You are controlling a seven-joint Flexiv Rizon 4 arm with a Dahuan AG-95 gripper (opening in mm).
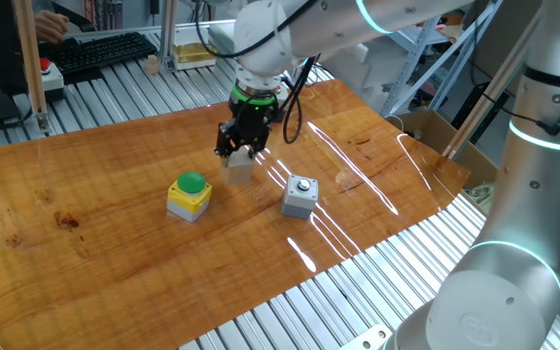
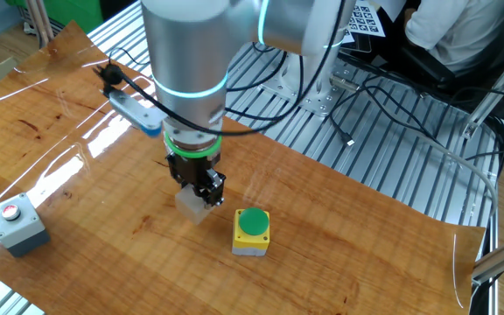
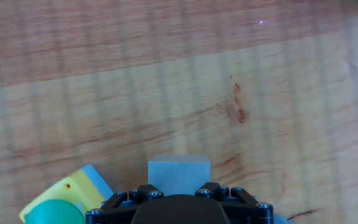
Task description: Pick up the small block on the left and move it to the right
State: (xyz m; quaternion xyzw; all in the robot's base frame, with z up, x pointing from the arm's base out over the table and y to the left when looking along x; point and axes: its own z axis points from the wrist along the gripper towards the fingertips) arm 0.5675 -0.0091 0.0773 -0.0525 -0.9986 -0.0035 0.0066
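Note:
The small block (image 1: 240,169) is a pale plain cube that sits below the fingers of my gripper (image 1: 240,154), which is about half open. In the other fixed view the block (image 2: 190,207) sits under the gripper (image 2: 199,196), just left of the yellow box. In the hand view the block (image 3: 179,170) shows as a pale square at the bottom middle, between the black jaws of the gripper (image 3: 179,190). I cannot tell whether the block touches the table.
A yellow box with a green dome button (image 1: 190,195) stands close to the block's front left. A grey box with a small top button (image 1: 299,196) stands to its front right. The wooden board (image 1: 115,243) lies on a ribbed metal table.

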